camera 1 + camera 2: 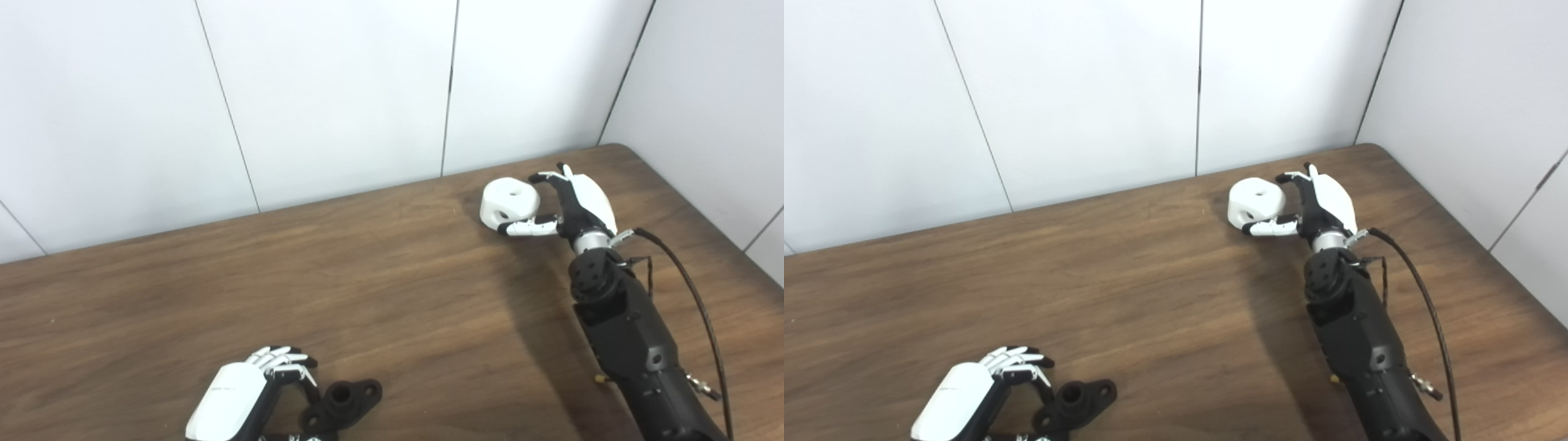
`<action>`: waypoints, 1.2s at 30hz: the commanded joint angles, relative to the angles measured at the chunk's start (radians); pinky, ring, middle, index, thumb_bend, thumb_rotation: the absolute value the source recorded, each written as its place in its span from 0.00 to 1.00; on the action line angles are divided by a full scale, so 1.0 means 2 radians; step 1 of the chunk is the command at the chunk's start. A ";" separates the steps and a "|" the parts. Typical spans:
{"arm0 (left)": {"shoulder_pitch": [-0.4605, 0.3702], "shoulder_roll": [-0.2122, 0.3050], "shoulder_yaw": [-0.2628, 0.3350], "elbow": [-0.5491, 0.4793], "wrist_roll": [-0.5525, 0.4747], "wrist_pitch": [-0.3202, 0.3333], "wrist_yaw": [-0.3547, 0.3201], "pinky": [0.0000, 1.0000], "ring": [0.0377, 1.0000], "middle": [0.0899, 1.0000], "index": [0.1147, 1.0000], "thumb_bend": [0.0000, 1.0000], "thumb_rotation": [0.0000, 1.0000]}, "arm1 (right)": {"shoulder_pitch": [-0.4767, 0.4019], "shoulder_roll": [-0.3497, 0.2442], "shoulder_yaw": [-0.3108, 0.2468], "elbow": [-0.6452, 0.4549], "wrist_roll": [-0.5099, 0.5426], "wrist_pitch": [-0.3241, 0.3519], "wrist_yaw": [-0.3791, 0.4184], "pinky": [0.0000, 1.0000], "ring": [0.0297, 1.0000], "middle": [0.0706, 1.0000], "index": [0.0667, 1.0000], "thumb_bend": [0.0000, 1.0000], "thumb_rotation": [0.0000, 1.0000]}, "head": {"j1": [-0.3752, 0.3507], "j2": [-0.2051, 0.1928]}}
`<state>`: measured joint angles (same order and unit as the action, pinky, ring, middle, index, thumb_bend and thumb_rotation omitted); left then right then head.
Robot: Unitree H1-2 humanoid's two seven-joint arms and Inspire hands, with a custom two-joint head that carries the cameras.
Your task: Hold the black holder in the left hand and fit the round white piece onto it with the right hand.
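Lying flat at the desk's [380, 288] near edge: black holder [343, 404], with left hand [257, 386] curling loosely beside it, grip unclear. Sitting near the far right corner: round white piece [509, 202], right hand [569, 205] cupping it, fingers spread.

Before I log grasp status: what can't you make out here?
- Left hand: both views, lower part cut off by bottom edge; grip on black holder unclear.
- Right hand: palm faces away; contact with white piece uncertain.
- White piece's far side: hidden by itself.
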<state>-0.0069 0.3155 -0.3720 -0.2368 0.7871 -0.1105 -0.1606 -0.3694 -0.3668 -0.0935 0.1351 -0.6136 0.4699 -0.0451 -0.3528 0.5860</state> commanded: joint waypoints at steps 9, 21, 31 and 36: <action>0.012 0.012 -0.006 -0.005 0.008 -0.004 -0.020 0.89 0.83 0.73 0.42 0.52 0.05 | -0.023 -0.011 0.001 -0.006 0.000 -0.003 -0.027 1.00 1.00 0.97 0.68 0.88 0.30 | 0.001 -0.001; 0.008 0.016 -0.007 -0.001 0.011 -0.011 -0.018 0.89 0.83 0.72 0.42 0.52 0.05 | -0.031 -0.011 0.002 0.009 0.014 -0.006 -0.047 1.00 1.00 0.96 0.68 0.88 0.31 | -0.001 -0.002; 0.005 0.019 -0.008 -0.005 0.015 -0.008 -0.025 0.90 0.84 0.73 0.42 0.52 0.05 | -0.032 -0.005 0.003 0.012 0.026 -0.010 -0.060 1.00 1.00 0.94 0.66 0.87 0.32 | 0.000 -0.002; 0.006 0.020 -0.008 -0.005 0.016 -0.008 -0.024 0.90 0.84 0.73 0.42 0.52 0.05 | -0.031 -0.005 0.006 0.013 0.027 -0.010 -0.067 1.00 1.00 0.94 0.65 0.86 0.33 | -0.001 -0.001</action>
<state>-0.0069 0.3307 -0.3762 -0.2425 0.7910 -0.1271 -0.1705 -0.3886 -0.3596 -0.0785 0.1804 -0.5561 0.4684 -0.1516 -0.3543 0.5829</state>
